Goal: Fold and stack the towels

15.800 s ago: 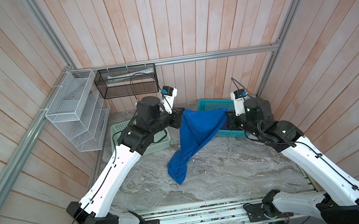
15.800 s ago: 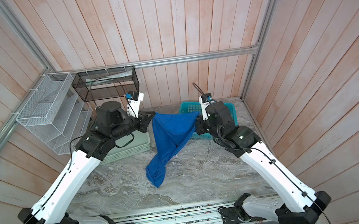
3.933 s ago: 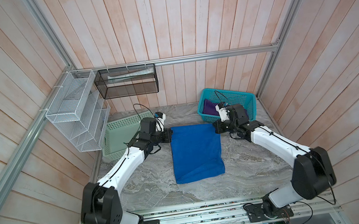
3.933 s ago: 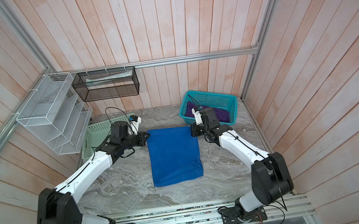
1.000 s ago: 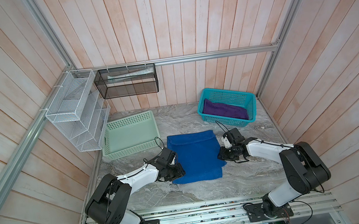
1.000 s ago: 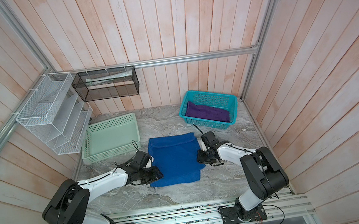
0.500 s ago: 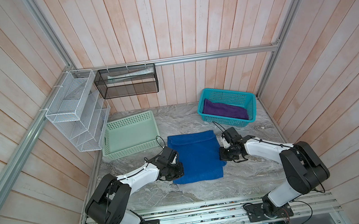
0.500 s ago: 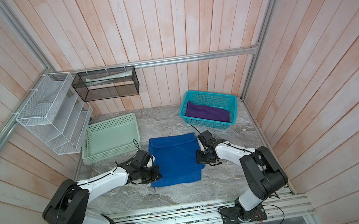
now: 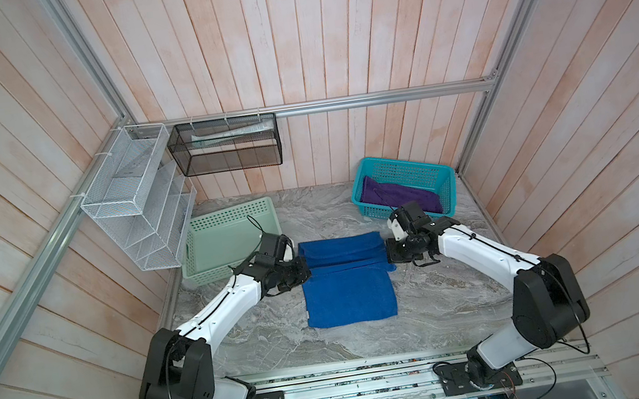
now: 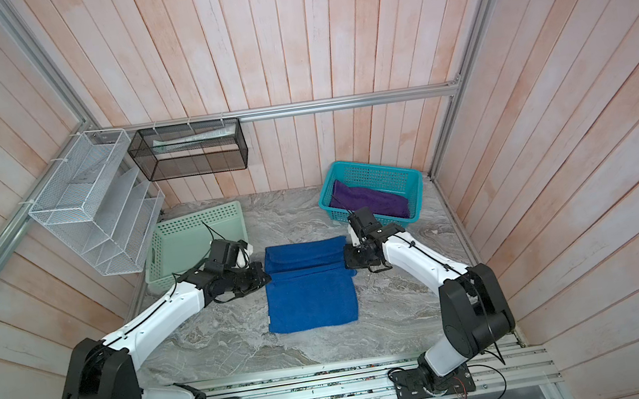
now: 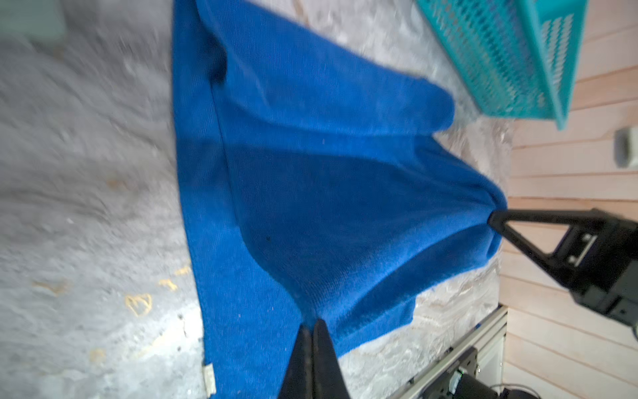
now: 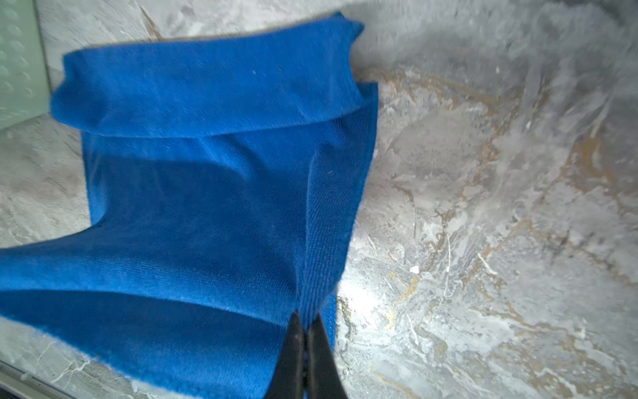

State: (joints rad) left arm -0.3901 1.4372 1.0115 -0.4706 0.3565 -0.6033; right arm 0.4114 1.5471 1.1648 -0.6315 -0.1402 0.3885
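A royal blue towel (image 9: 349,297) (image 10: 312,302) lies mid-table, flat at the near end and bunched into a raised fold across its far part. My left gripper (image 9: 305,271) (image 10: 266,276) (image 11: 312,324) is shut on the towel's (image 11: 310,190) left side edge. Opposite it, my right gripper (image 9: 389,256) (image 10: 347,262) (image 12: 305,319) is shut on the towel's (image 12: 207,207) right side edge. Cloth stretches taut between the two pinches. A purple towel (image 9: 397,198) (image 10: 368,202) lies in the teal basket (image 9: 405,160) (image 10: 372,164) at the back right.
A mint-green basket (image 9: 230,237) (image 10: 193,242) stands at the back left, close behind my left wrist. A white wire rack (image 9: 138,207) and a black mesh basket (image 9: 225,146) hang on the walls. Bare marble lies between the towel and the front rail.
Both grippers have shut on the blue towel's side edges and moved toward the back wall, drawing the cloth up into a fold across its far part.
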